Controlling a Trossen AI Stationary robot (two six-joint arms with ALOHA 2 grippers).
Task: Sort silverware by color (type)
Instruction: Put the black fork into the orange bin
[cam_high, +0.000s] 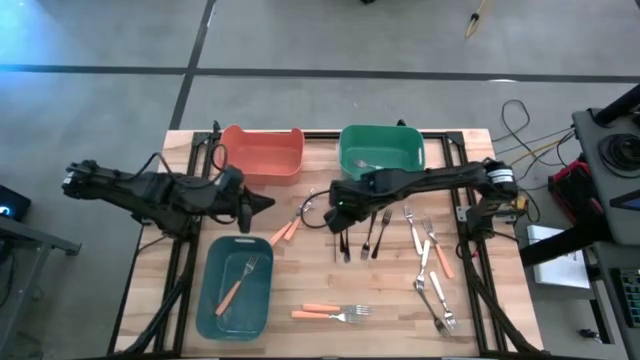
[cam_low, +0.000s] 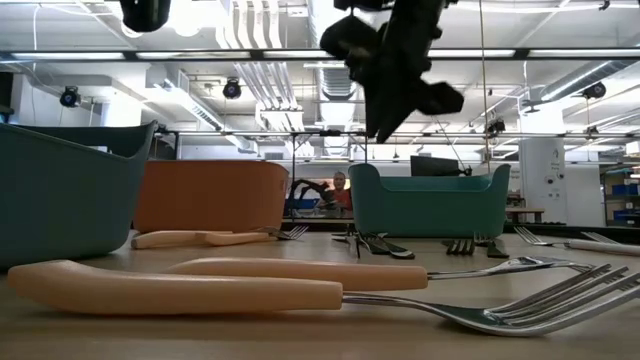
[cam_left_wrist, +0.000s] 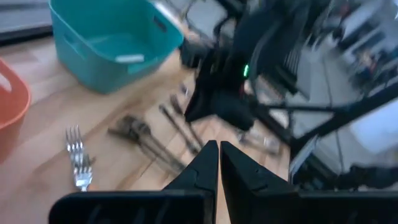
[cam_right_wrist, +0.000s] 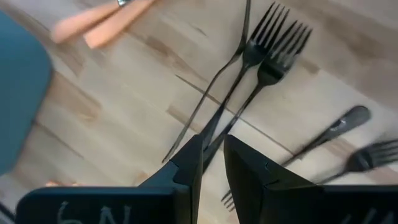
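Orange forks (cam_low: 250, 285) at the table's front edge still unsorted; only one orange fork (cam_high: 240, 280) is binned in the blue bin (cam_high: 212, 312), black forks (cam_high: 362, 238) mid-table under the narrow-gapped right gripper (cam_high: 335, 212), left gripper (cam_high: 268, 203) shut, empty.

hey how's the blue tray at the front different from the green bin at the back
The blue tray is long and shallow and sits near the table's front left; the green bin is deeper, squarer, and stands at the back edge. The blue tray holds an orange-handled fork lying flat inside it, while the green bin shows a pale utensil. Both are plastic containers with rounded corners.
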